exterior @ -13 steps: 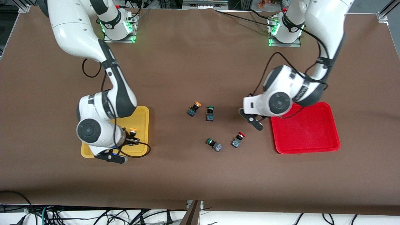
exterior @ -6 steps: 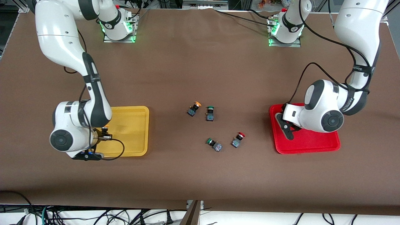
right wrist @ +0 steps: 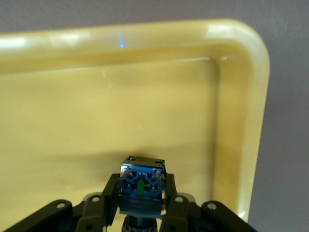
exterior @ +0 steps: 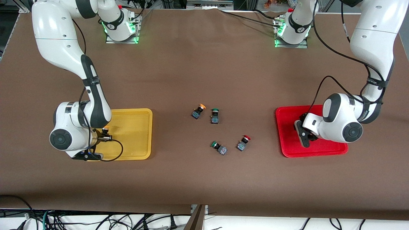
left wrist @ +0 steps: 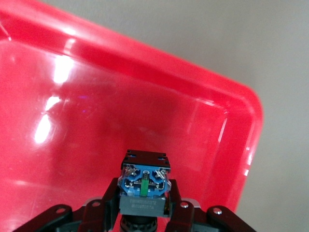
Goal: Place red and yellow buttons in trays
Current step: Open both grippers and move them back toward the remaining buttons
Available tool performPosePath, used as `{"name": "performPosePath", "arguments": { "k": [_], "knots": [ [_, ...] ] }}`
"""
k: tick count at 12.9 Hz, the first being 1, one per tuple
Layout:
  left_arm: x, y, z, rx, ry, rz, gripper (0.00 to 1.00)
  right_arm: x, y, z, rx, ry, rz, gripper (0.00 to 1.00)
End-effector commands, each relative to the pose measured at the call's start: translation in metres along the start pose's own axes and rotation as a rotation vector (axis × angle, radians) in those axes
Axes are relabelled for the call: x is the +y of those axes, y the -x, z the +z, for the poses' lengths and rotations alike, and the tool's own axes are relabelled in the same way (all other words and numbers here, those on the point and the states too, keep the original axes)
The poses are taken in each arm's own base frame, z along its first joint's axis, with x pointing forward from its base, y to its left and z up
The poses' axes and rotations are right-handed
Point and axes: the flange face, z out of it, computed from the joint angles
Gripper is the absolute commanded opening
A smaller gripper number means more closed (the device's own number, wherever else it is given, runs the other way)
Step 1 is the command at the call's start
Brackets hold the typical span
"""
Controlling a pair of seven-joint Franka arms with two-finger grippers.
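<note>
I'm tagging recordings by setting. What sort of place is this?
Most likely a robotics lab bench: two arms bolted to a brown-covered table, loose cables along its edge, and sorting props, a yellow tray and a red tray.

a brown table cover point(exterior: 204, 64) fills most of the frame, lit evenly from above. along the bottom edge, tangled black cables point(exterior: 96, 220) lie on a pale floor. silver aluminium frame rails point(exterior: 392, 14) show at the upper corners.
</note>
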Motion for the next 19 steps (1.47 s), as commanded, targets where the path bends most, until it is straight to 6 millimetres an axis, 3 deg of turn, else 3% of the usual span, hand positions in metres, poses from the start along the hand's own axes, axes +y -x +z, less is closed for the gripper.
{"name": "performPosePath", "arguments": {
  "k": [1,2,3,4,5,9,11,15,19],
  "knots": [
    [-0.001,-0.006,0.005,0.001,-0.01,0.061,0.38,0.01,0.011,-0.013,0.013,-0.028,0.008,0.86],
    [-0.001,-0.006,0.008,0.0,-0.004,0.061,0.39,0.008,0.006,-0.026,0.034,-0.03,0.003,1.0],
    [-0.002,-0.004,0.008,0.002,-0.002,0.057,0.41,0.004,0.003,-0.041,0.051,-0.033,-0.006,1.0],
    [-0.001,-0.005,0.008,0.008,0.0,0.054,0.5,0.0,0.003,-0.05,0.038,-0.035,-0.007,1.0],
    [-0.001,-0.005,0.007,0.01,0.0,0.053,0.5,-0.008,0.002,-0.064,0.034,-0.036,-0.01,1.0],
    [0.004,-0.008,-0.016,0.008,-0.015,0.042,0.54,-0.08,0.015,-0.086,0.043,-0.029,0.102,1.0],
    [0.015,-0.012,-0.039,-0.014,-0.003,-0.018,0.54,-0.131,0.026,-0.097,0.061,-0.047,0.224,1.0],
    [0.045,-0.047,-0.077,-0.017,-0.007,-0.146,0.56,-0.224,0.05,-0.097,0.096,-0.135,0.427,1.0],
    [0.093,-0.126,-0.106,0.008,0.002,-0.336,0.56,-0.3,0.071,-0.069,0.144,-0.175,0.523,1.0]
  ]
}}
